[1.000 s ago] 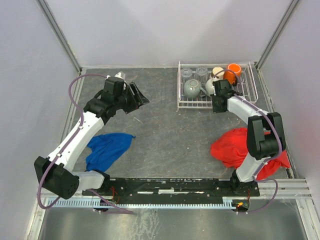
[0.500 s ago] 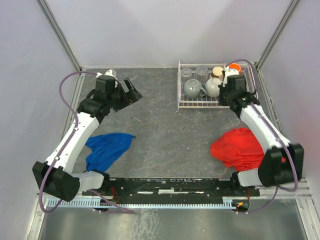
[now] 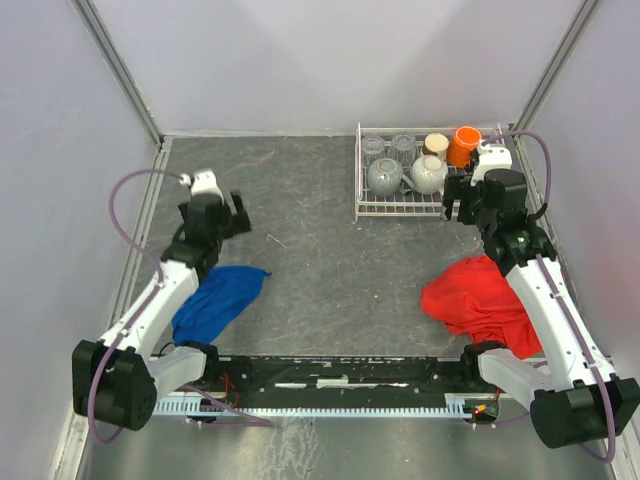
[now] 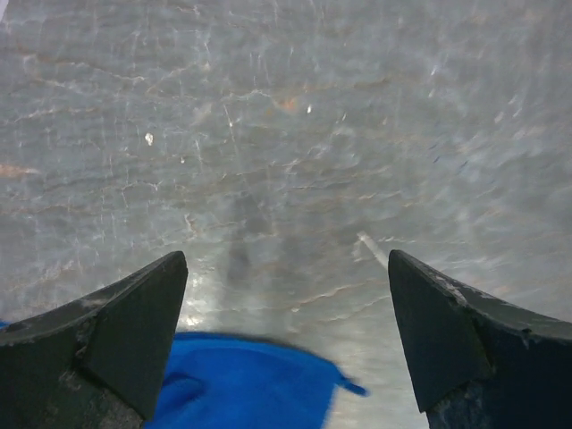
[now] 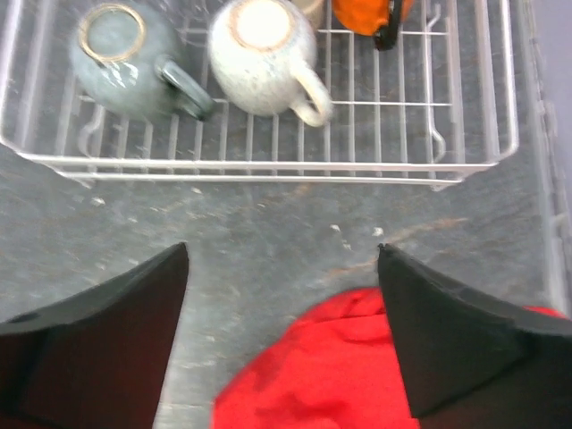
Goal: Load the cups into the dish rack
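Note:
The white wire dish rack point(image 3: 400, 212) stands at the back right. In it are two clear tumblers point(image 3: 373, 146), a tan cup point(image 3: 436, 144), an orange mug point(image 3: 463, 146), a grey-green mug point(image 3: 384, 176) and a cream-white mug point(image 3: 428, 174). The right wrist view shows the grey-green mug point(image 5: 121, 54) and cream-white mug point(image 5: 261, 45) bottom up, just beyond the rack's front rail point(image 5: 268, 170). My right gripper point(image 5: 282, 248) hangs open and empty, just in front of the rack's right end point(image 3: 462, 207). My left gripper point(image 4: 286, 259) is open and empty over bare table at the left point(image 3: 236, 222).
A blue cloth point(image 3: 215, 298) lies near the left arm and shows under the left jaws point(image 4: 250, 380). A red cloth point(image 3: 480, 305) lies bunched by the right arm, below the right jaws point(image 5: 331, 366). Walls enclose the table on three sides.
The right gripper has opened and risen up out of the rack. The left arm has moved further left and lower, its jaws wider.

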